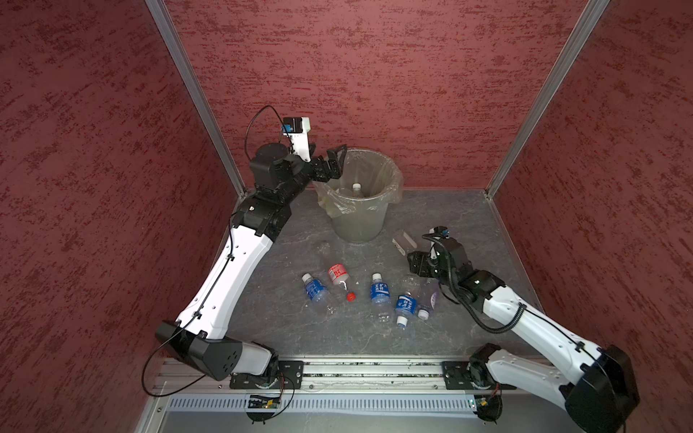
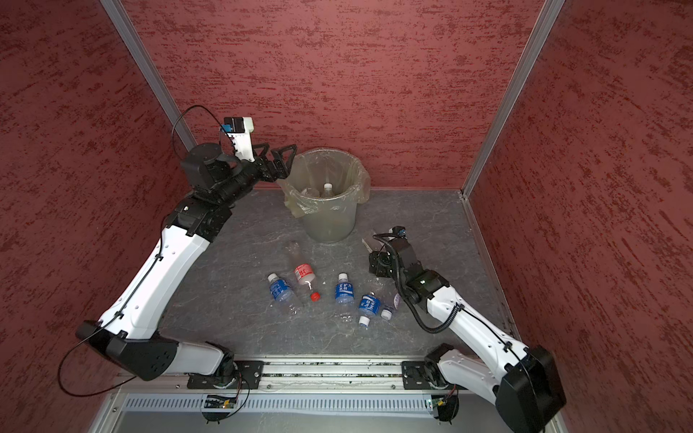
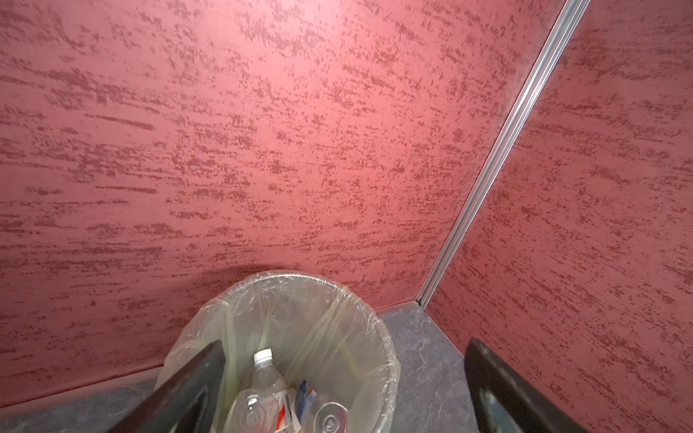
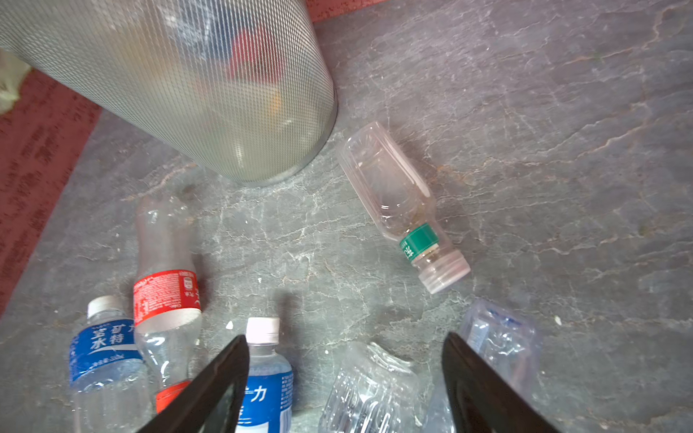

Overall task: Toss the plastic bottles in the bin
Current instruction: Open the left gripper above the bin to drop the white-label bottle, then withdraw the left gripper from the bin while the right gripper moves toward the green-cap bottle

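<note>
The bin (image 1: pixel 358 225) (image 2: pixel 330 225) stands at the back of the floor, its yellowish bag folded over the rim. Inside lie plastic bottles, among them a white-capped one (image 1: pixel 356 186) (image 3: pixel 264 360). My left gripper (image 1: pixel 335 161) (image 2: pixel 275 153) (image 3: pixel 345 375) hangs open and empty over the bin's left rim (image 3: pixel 375 326). Several more plastic bottles lie on the floor: blue-labelled ones (image 1: pixel 315 290) (image 1: pixel 378 294) (image 1: pixel 405 305), a red-labelled one (image 1: pixel 339 279) (image 4: pixel 167 296), and a green-banded clear one (image 1: pixel 404 241) (image 4: pixel 401 202). My right gripper (image 1: pixel 416 264) (image 4: pixel 345 367) is open low over a clear crumpled bottle (image 4: pixel 371 382).
Red textured walls (image 1: pixel 375 75) with aluminium corner posts close in the grey stone-patterned floor (image 1: pixel 431 210) on three sides. A metal rail (image 1: pixel 356 371) carrying both arm bases runs along the front edge. The bin's mesh wall (image 4: pixel 187 75) stands close to the green-banded bottle.
</note>
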Robot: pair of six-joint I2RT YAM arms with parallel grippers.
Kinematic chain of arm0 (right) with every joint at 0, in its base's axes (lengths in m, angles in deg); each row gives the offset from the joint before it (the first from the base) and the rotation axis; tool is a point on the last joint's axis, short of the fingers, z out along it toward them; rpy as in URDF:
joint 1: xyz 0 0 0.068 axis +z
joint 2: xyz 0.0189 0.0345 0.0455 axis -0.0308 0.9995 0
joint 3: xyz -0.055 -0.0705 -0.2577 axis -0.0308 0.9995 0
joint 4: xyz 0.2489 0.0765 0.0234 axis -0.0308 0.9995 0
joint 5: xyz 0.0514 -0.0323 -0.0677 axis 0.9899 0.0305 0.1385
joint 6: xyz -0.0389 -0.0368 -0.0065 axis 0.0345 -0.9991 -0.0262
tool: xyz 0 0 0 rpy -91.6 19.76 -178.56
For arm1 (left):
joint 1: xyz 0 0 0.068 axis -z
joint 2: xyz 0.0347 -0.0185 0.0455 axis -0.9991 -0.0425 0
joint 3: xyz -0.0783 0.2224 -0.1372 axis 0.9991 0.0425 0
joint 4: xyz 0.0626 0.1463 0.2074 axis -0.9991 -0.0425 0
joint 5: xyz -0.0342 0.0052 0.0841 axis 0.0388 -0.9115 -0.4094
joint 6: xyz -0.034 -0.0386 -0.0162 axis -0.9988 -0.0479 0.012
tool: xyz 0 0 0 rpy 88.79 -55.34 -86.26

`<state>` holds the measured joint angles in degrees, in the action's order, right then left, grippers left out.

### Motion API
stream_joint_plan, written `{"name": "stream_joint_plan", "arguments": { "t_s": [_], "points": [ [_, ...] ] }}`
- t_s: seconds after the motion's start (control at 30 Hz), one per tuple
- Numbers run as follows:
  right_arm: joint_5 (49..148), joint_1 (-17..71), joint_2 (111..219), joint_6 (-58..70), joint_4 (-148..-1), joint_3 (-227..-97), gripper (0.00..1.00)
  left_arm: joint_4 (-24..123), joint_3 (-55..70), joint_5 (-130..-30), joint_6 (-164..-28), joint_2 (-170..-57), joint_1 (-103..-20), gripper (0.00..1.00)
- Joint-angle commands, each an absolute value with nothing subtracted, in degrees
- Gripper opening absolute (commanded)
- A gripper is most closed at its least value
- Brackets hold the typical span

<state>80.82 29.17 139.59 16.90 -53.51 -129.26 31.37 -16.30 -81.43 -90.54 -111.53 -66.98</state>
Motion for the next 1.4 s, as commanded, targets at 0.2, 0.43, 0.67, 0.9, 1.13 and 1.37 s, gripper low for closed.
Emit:
{"name": "stream_joint_plan", "arguments": {
  "t_s": [0.2,0.43,0.67,0.9,1.13,1.37],
  "points": [
    [80.3,29.0,140.3,15.8,-53.4,-132.0,0.89,29.4,-6.9,-81.0,-91.4,-107.3,-66.8,0.99],
    [79.5,29.0,140.7,15.6,-52.4,-132.5,0.93,27.5,0.2,-81.4,-92.7,-101.9,-66.5,0.99],
    [78.6,29.0,143.1,13.8,-51.3,-134.4,0.98,25.2,6.4,-81.9,-93.7,-97.4,-65.6,0.99],
    [78.6,28.3,146.6,11.9,-50.8,-136.6,0.99,22.8,11.3,-81.8,-94.6,-93.4,-65.2,0.99],
    [79.9,26.3,150.5,9.6,-50.4,-139.0,0.99,21.5,16.4,-81.5,-96.3,-90.2,-65.0,0.99],
    [81.6,23.7,154.1,7.4,-50.8,-141.0,0.99,20.6,20.0,-80.6,-97.3,-88.9,-64.9,0.99]
  ]
}}
